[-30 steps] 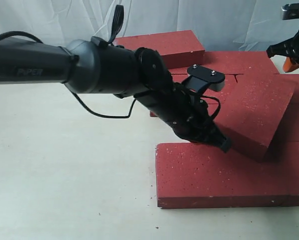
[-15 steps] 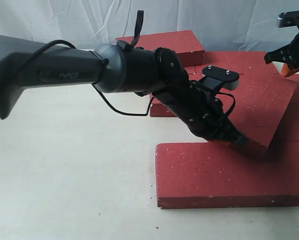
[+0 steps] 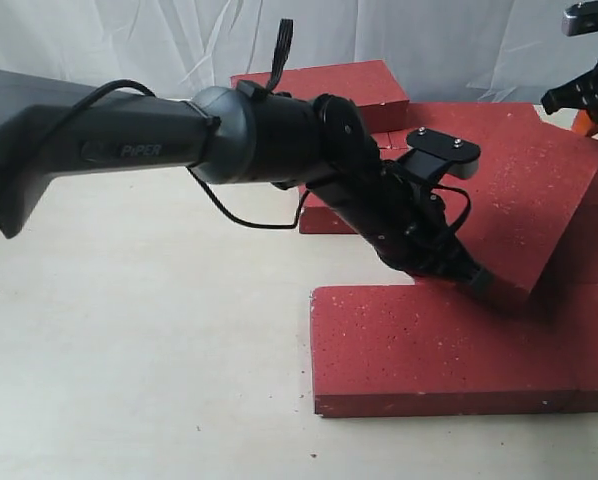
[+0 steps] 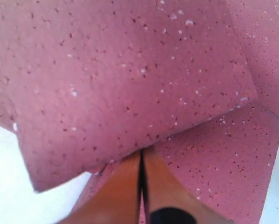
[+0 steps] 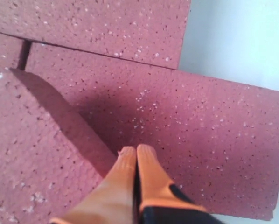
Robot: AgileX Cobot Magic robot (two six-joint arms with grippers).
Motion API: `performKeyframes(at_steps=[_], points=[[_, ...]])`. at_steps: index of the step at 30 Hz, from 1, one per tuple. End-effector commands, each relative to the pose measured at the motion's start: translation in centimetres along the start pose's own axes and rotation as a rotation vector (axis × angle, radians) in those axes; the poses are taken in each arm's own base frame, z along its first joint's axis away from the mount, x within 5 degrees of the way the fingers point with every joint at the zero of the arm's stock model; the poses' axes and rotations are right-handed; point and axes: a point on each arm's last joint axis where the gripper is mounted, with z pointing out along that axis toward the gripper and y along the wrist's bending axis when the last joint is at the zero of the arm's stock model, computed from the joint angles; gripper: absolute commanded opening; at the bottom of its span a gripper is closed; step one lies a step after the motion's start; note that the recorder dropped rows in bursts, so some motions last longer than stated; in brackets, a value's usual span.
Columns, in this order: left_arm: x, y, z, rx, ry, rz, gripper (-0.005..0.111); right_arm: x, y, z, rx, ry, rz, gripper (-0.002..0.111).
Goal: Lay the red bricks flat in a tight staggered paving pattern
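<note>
i see my left gripper, jaws together, nosed against the low edge of the tilted dark-red speckled rectangular brick; right gripper, jaws also together, just beside its raised side.

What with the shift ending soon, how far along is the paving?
Done: the front brick and back brick lie flat. In hand: one tilted brick leans on its neighbours, the left arm's shut fingers at its lower edge. Left: laying it flat.
</note>
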Motion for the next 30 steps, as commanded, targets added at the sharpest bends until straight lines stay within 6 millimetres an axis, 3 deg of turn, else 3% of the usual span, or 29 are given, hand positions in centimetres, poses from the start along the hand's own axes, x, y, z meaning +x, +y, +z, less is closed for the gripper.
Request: performKeyframes(at_steps=[1, 8, 12, 17, 20, 23, 25, 28, 30], points=[[-1.7, 0.6, -3.8, -0.07, -0.057, -0.003, 0.0, 0.2, 0.5, -2.4, -0.043, 0.009, -0.004, -0.001], [-1.6, 2.7, -12.2, -0.189, -0.016, -0.019, 0.0, 2.5, 2.4, -3.7, -0.153, 0.05, 0.027, -0.001], [0.8, 4.5, -13.8, -0.226, 0.014, -0.084, 0.0, 3.1, 5.1, -5.4, -0.235, 0.019, 0.028, -0.001], [3.6, 5.8, -15.0, -0.256, 0.055, -0.143, 0.0, 3.8, 9.9, -4.8, -0.292, 0.068, -0.066, -0.001], [5.2, 6.5, -16.4, -0.293, 0.071, -0.162, 0.0, 3.8, 11.5, -4.6, -0.302, 0.074, -0.078, -0.001], [7.0, 7.4, -18.1, -0.325, 0.082, -0.203, 0.0, 3.6, 11.5, -5.1, -0.281, 0.044, -0.083, -0.001], [8.1, 7.8, -18.5, -0.338, 0.103, -0.223, 0.0, 3.6, 10.2, -5.9, -0.187, 0.024, -0.029, -0.001], [9.3, 7.6, -18.0, -0.316, 0.133, -0.255, 0.0, 4.2, 7.6, -7.0, -0.031, 0.035, 0.089, -0.001], [9.5, 7.2, -16.8, -0.294, 0.146, -0.249, 0.0, 5.4, 7.0, -7.1, 0.011, 0.079, 0.092, -0.001]])
